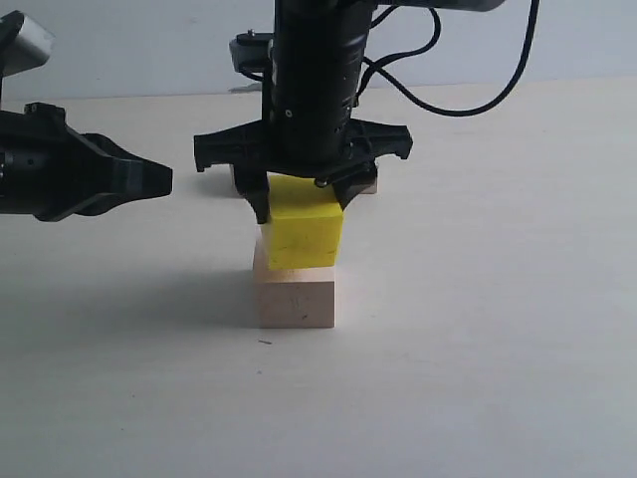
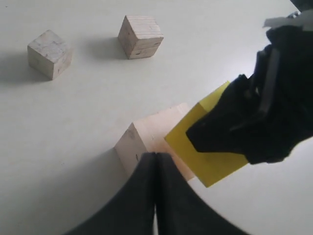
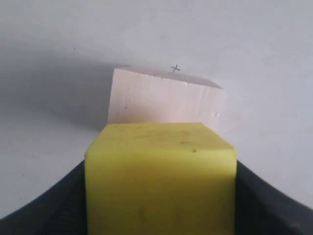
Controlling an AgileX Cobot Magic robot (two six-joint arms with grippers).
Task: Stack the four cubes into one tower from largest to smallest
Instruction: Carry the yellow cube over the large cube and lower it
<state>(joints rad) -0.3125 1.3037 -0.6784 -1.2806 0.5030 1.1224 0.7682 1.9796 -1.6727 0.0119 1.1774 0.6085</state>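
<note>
- Left end effector: jaws pressed together with nothing between them. It hovers above the tabletop, left of the stack and apart from it.
- Pale pinkish cube: sits on the tabletop as the base.
- Yellow cube: on top of the pale pinkish cube, turned off square to it. Cannot tell whether it is fully seated.
- Right end effector: reaches down from above, one finger on each side face of the yellow cube, clamping it.
- Tan layered cube and greyish-beige cube: loose on the tabletop, apart from each other and from the stack.
</note>
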